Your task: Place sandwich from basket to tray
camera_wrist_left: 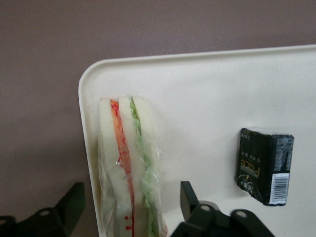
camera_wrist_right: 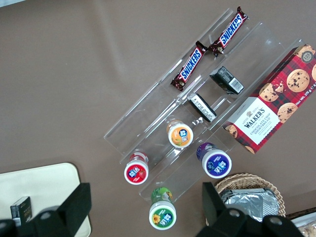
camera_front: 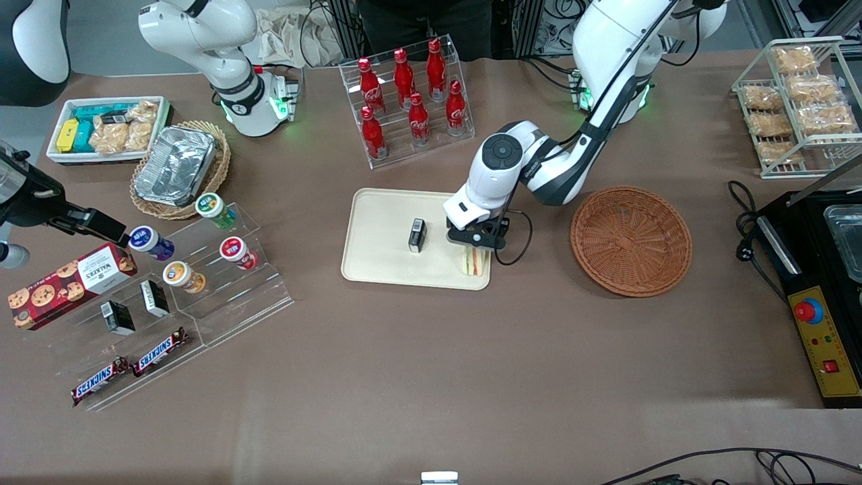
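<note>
Sandwich (camera_wrist_left: pixel 129 168) on tray (camera_wrist_left: pixel 207 94), between spread gripper (camera_wrist_left: pixel 132 210) fingers

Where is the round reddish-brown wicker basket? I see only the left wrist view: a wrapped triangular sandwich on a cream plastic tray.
Observer: The round reddish-brown wicker basket lies on the table beside the cream rectangular plastic tray, toward the working arm's end. Nothing is in it.
Operator: Over which part of the tray is the gripper?
Observer: The left gripper hangs, fingers open, over the tray corner that is next to the basket and nearer the front camera, just above the triangular sandwich.
Operator: Is the small black box the only other thing on the tray?
Observer: Yes. The small black box stands near the tray's middle, and nothing else but the sandwich is on it.
</note>
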`<move>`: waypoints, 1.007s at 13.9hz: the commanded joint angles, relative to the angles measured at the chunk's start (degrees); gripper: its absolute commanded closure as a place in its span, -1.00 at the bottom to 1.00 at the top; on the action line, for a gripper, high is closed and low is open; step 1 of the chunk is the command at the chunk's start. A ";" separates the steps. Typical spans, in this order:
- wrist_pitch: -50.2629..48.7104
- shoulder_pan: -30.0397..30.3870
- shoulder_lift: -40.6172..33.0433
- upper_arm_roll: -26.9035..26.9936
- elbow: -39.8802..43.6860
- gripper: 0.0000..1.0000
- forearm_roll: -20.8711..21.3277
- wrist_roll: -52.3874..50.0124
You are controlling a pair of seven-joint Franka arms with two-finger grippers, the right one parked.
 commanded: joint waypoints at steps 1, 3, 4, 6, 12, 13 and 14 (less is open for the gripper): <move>-4.57 -0.03 -4.26 0.81 2.21 -1.00 0.44 -1.31; -10.02 1.90 -8.04 0.64 4.94 -1.00 -0.27 -1.40; -12.40 3.13 -10.23 0.64 6.17 -1.00 -0.36 -1.32; -17.50 6.12 -13.84 0.64 8.10 -1.00 -0.10 -0.44; -27.08 15.52 -21.50 0.72 9.52 -1.00 0.70 5.95; -28.49 16.93 -22.11 0.72 10.22 -1.00 0.70 8.94; -30.33 18.25 -22.56 0.81 11.01 -1.00 0.78 10.97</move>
